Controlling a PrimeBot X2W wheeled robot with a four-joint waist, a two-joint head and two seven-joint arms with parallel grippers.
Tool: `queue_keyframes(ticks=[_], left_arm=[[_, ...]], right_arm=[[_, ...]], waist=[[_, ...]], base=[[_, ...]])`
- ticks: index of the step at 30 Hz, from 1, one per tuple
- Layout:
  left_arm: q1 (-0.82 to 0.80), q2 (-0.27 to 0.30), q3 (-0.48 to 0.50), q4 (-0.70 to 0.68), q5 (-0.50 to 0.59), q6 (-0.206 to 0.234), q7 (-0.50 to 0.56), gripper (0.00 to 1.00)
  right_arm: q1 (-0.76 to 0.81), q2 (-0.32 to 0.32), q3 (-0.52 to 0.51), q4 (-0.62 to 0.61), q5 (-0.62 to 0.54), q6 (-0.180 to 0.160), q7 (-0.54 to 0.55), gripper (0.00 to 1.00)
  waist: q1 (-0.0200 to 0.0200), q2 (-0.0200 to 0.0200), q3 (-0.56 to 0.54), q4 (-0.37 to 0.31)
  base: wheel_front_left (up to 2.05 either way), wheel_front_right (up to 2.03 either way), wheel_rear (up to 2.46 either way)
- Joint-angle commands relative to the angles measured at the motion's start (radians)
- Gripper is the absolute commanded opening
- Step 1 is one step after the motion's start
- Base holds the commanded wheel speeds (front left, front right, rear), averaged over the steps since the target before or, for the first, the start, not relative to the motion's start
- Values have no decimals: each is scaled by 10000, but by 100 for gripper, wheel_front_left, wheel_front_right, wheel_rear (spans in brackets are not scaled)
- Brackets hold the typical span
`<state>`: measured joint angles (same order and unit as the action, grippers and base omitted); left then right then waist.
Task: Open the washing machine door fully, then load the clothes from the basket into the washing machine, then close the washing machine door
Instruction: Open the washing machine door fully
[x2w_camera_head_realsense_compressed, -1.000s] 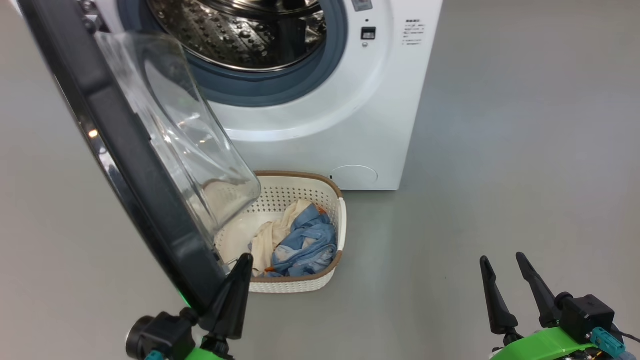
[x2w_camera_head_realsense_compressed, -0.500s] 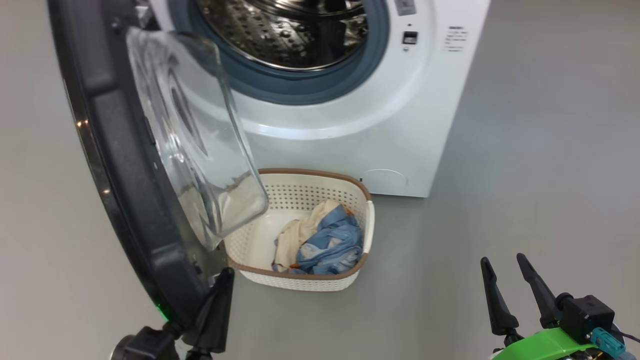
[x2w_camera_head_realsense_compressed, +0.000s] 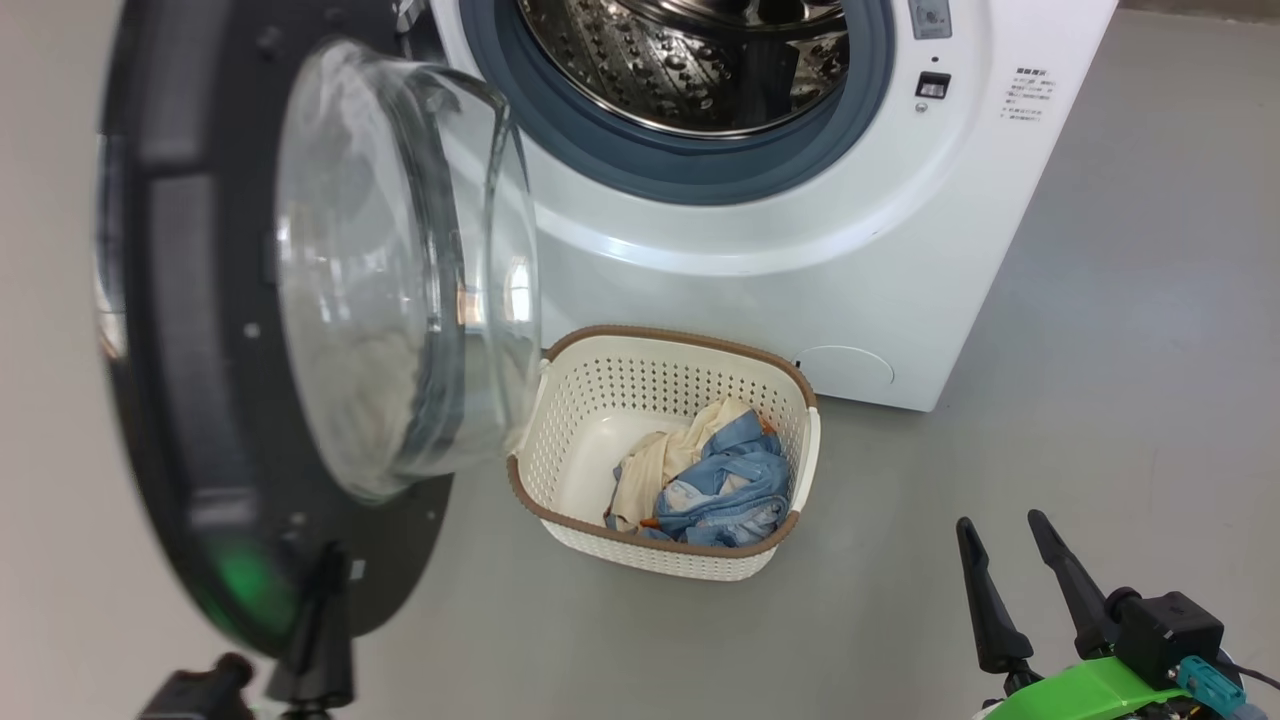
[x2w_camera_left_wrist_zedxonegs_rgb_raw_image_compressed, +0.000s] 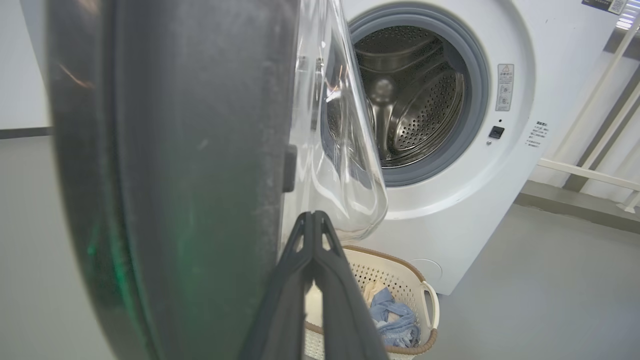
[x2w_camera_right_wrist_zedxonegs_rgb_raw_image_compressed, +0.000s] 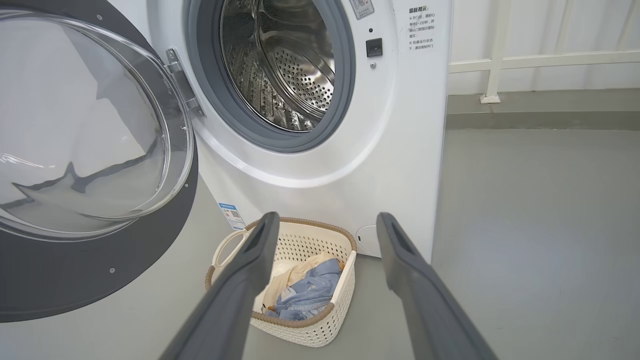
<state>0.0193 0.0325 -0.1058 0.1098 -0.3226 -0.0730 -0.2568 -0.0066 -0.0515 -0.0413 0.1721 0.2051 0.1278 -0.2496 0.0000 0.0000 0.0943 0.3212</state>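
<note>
**A:** How far along?

**B:** Judging step one as done or nearly so. Seeing the washing machine door (x2w_camera_head_realsense_compressed: 190, 420) swung wide to the left of the washing machine (x2w_camera_head_realsense_compressed: 760, 260), with the drum (x2w_camera_head_realsense_compressed: 700, 60) mouth bare. Cannot tell from the hinge (x2w_camera_right_wrist_zedxonegs_rgb_raw_image_compressed: 182, 82) whether at its limit.

**A:** And the loading?

**B:** Not begun, by the look of it. Seeing the clothes (x2w_camera_head_realsense_compressed: 715, 485) bundled in the near right corner of the basket (x2w_camera_head_realsense_compressed: 660, 385), down on the floor (x2w_camera_head_realsense_compressed: 1000, 400) just in front of the machine and below the door's glass bowl (x2w_camera_head_realsense_compressed: 390, 280). Seeing no cloth in the visible part of the drum.

**A:** So what's left?

**B:** Lifting the bundle into the drum, then shutting the door.

**A:** Fingers?

**B:** Finding the left fingers (x2w_camera_left_wrist_zedxonegs_rgb_raw_image_compressed: 313, 225) pressed tight together, gripping nothing, low by the door's bottom edge on its inner side. Finding the right fingers (x2w_camera_head_realsense_compressed: 980, 585) spread wide, holding nothing, well to the right of the basket over the floor.

**A:** Anything hard to make out?

**B:** Plenty. Cannot say whether the left fingers touch the door or merely sit beside it: blurred in the head view, too close in the left wrist view. Losing the tops of door and drum past the head view's upper edge, and the basket's left side behind the glass there. Cannot count the garments in the bundle.
</note>
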Motion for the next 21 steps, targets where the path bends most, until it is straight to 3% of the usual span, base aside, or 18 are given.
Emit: queue_keyframes(ticks=[1,9,21], left_arm=[[-154,179,646,-20,-182,253,-49,0],[-645,178,1994,675,-601,537,-49,0],[-1895,332,4355,1682,-641,514,-49,0]], right_arm=[[-329,-73,319,-204,149,29,-122,100],[-386,-180,311,-165,187,29,-122,100],[-636,-417,271,-283,213,29,-122,100]], waist=[[0,0,44,-10],[0,0,272,-281],[0,0,930,-485]], base=[[0,0,0],[0,0,0],[0,0,0]])
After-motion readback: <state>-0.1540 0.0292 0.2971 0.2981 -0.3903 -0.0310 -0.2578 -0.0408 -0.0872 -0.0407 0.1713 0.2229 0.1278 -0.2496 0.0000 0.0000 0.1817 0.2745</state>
